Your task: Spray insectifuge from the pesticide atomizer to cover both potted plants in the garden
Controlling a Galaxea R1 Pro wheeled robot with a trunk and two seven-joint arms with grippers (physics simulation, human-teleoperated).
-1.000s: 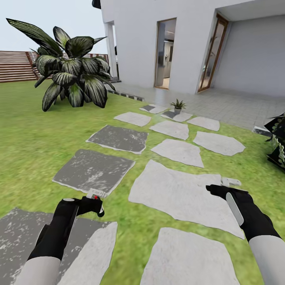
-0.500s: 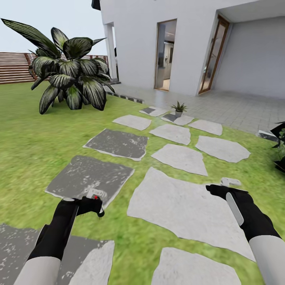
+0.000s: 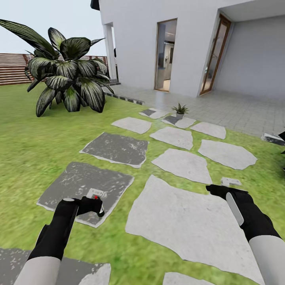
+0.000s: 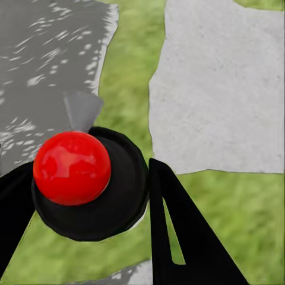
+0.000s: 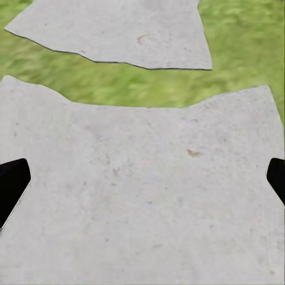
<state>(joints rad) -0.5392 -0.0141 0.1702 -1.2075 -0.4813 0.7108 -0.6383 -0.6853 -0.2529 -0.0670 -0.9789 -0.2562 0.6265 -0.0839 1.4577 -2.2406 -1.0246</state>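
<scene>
A green lawn (image 3: 35,142) crossed by grey stepping stones (image 3: 186,213) runs up to a white house (image 3: 134,39), with a brown slatted fence (image 3: 12,69) along the lawn's far left edge and a large dark broad-leaved plant (image 3: 67,79) in front of it. At the far end of the stone path, just at the edge of the grey paving (image 3: 237,111), stands a small spiky plant (image 3: 180,108) in a pot. Whether it is one of the two plants to be sprayed cannot be told at this range.

The robot appears to be in transit, with both arms held low and forward over the stones. The right gripper (image 3: 217,189) hangs with its fingertips (image 5: 12,181) spread wide and nothing between them. The left gripper (image 3: 94,206) frames a round black body topped by a red ball (image 4: 72,168) between its fingers (image 4: 178,225). The claw is clamped on it, but it cannot be told whether it belongs to the pesticide atomizer.

The drive would likely go best with both arms kept steady. The base should follow the stone path and halt short of the target, close enough for a spray to reach every leaf.
</scene>
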